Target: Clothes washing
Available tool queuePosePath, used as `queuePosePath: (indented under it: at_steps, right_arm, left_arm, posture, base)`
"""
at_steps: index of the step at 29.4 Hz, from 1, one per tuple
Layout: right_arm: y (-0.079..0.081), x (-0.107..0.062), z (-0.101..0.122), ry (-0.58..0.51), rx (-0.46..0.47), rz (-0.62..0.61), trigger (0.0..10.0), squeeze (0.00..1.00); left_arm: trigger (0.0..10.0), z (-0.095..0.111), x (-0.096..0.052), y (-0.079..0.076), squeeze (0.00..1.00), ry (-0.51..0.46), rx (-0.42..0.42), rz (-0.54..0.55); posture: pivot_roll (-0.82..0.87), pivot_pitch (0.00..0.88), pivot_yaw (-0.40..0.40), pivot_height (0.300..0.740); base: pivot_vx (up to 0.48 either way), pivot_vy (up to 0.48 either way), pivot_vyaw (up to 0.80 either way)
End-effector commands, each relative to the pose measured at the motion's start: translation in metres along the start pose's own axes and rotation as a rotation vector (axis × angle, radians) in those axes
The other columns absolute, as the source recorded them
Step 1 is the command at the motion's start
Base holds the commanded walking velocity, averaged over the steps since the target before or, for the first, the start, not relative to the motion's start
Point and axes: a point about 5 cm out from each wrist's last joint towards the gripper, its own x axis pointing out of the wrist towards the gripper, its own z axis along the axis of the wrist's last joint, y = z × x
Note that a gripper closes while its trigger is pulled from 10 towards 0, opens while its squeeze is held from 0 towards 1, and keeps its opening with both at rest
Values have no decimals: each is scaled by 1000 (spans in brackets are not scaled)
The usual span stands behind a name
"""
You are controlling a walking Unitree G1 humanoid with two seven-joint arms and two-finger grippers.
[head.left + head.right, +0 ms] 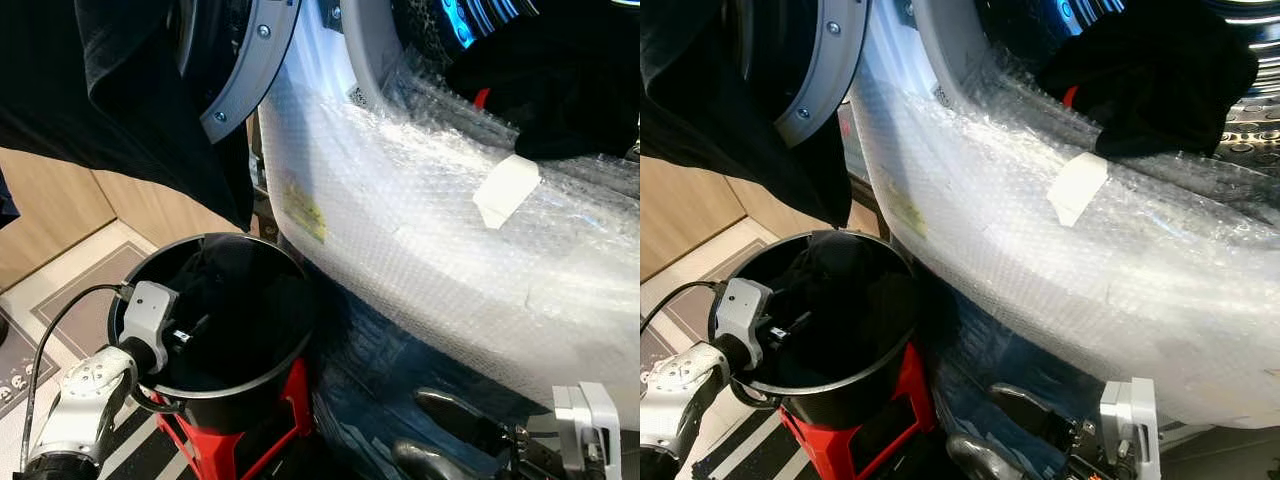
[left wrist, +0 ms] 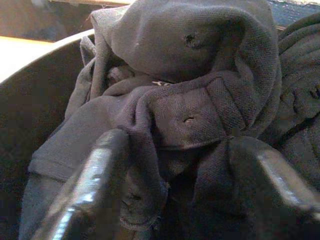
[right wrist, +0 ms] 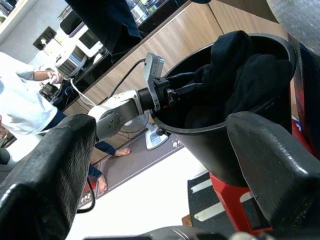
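Note:
A black bucket (image 1: 232,408) on a red stool (image 1: 214,452) holds dark clothes (image 1: 245,295). My left gripper (image 1: 196,330) reaches over the bucket's rim into them. In the left wrist view it (image 2: 180,200) is open, its fingers (image 2: 95,190) pressed into a dark grey garment (image 2: 190,75) bunched between them. My right gripper (image 1: 410,425) hangs low before the washing machine, open with nothing between its fingers (image 3: 270,165). A black garment (image 1: 560,90) lies in the drum's mouth, and another (image 1: 120,110) is draped over the open door (image 1: 250,70).
Bubble wrap (image 1: 430,230) with a white tape patch (image 1: 505,188) covers the washer's front, close to the bucket's right side. Wooden cabinets (image 1: 50,210) and a grey floor mat (image 1: 90,310) lie to the left. A person in white (image 3: 25,105) stands farther off.

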Motion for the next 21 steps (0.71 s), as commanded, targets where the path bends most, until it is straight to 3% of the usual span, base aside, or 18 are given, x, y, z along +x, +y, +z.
queuePosePath:
  at_steps: [1, 21]
  right_arm:
    - [7, 0, 3, 9, -16, 17, 10000, 0]
    - [5, 1, 9, 15, -19, 33, 10000, 0]
  left_arm:
    - [0, -16, -11, 5, 0, 70, -21, 40]
    - [0, -19, -18, 8, 0, 70, -16, 108]
  posture:
    - [-151, 234, -85, 740]
    - [-143, 231, -95, 740]
  base:
    - [0, 0, 0]
    - [0, 0, 0]
